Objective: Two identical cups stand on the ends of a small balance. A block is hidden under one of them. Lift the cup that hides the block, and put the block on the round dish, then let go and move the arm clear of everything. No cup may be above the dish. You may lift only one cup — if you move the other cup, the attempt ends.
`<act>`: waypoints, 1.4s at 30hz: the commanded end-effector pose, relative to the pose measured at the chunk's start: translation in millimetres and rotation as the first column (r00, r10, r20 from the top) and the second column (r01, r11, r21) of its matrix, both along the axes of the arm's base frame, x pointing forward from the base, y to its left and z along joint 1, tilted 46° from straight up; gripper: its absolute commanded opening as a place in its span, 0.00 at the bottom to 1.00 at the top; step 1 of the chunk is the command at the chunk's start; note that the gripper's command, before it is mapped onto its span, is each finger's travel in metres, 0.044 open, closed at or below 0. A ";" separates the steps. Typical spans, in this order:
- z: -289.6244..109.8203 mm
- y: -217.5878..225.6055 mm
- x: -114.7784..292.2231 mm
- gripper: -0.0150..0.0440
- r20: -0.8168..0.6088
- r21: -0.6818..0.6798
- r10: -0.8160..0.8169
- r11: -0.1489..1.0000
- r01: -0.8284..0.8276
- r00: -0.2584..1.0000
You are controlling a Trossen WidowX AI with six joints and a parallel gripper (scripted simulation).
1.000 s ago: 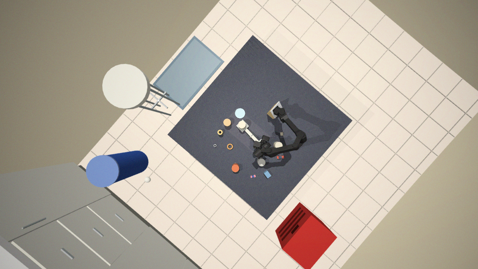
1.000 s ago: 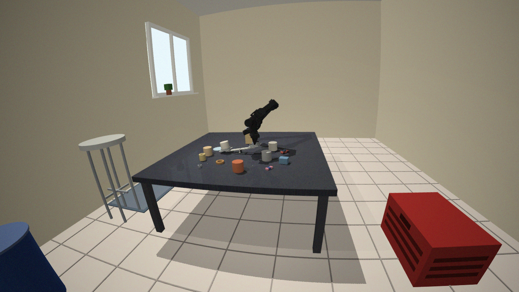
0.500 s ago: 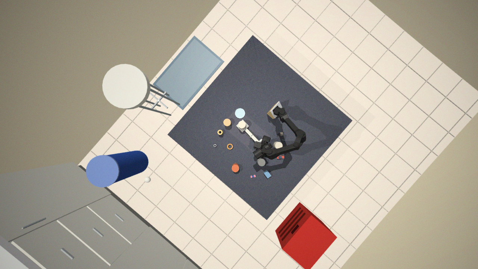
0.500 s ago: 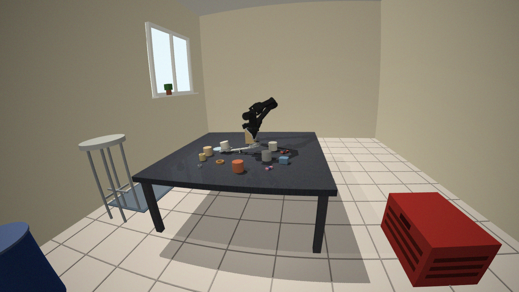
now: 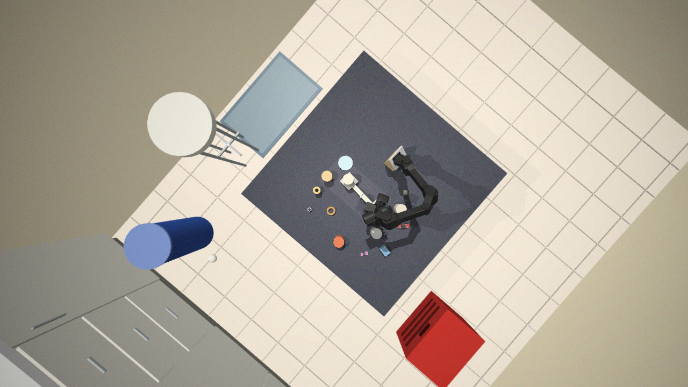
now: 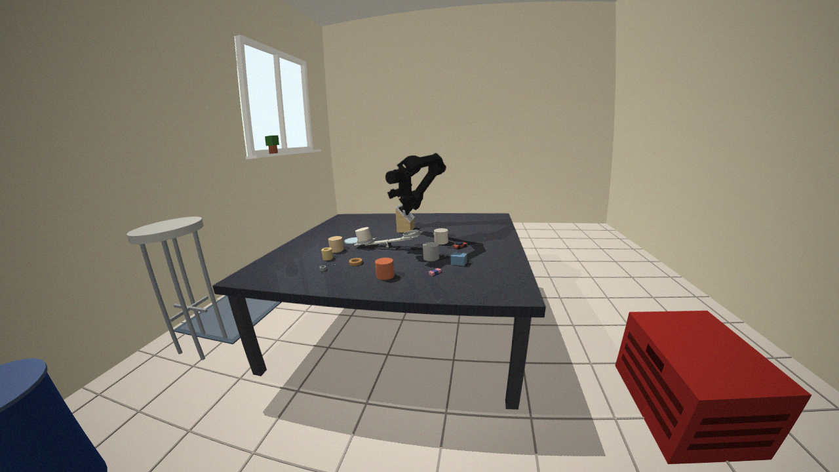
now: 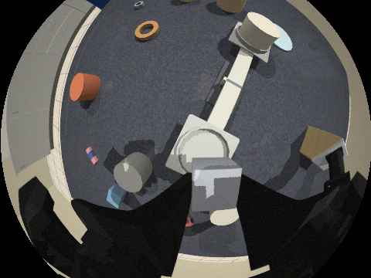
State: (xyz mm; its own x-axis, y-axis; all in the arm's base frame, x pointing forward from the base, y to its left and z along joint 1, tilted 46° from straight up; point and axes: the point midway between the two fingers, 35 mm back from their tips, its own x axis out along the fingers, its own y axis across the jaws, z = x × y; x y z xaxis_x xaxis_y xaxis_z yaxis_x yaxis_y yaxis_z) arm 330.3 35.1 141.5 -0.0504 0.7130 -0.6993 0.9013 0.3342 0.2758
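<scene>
My gripper [image 7: 212, 177] [image 5: 374, 214] [image 6: 404, 207] is shut on a small grey block [image 7: 216, 181] and holds it above the empty near pan [image 7: 202, 145] of the cream balance [image 5: 358, 193] [image 6: 381, 240] [image 7: 233, 89]. A cream cup [image 5: 348, 180] [image 6: 363, 235] [image 7: 260, 31] stands on the far pan. The other cream cup [image 5: 399, 208] [image 6: 440, 236] [image 7: 224, 218] stands on the table beside the arm. The pale blue round dish [image 5: 344, 162] [image 6: 351, 240] [image 7: 284, 42] lies flat just beyond the far cup.
On the dark table [image 6: 469, 287] stand a grey cylinder [image 5: 375, 233] [image 6: 430, 251] [image 7: 131, 172], an orange cylinder [image 5: 338, 241] [image 6: 384, 268] [image 7: 85, 86], a tan cylinder [image 5: 327, 176], two rings [image 7: 148, 30] and a blue cube [image 5: 384, 250] [image 6: 458, 258].
</scene>
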 end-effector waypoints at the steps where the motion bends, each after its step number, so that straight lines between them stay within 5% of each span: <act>1: -17.3 -13.5 5.0 0.25 -0.004 -0.010 -0.003 1.000 0.003 1.000; 42: -208.8 -143.1 -21.9 0.25 -0.026 -0.046 -0.030 0.999 0.029 0.999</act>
State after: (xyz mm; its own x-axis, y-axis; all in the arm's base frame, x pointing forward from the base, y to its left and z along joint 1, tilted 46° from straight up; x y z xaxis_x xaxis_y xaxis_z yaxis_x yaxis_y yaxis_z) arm 313.8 -102.3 -55.7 -0.0455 0.6829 -0.7291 0.9200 0.3131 0.2358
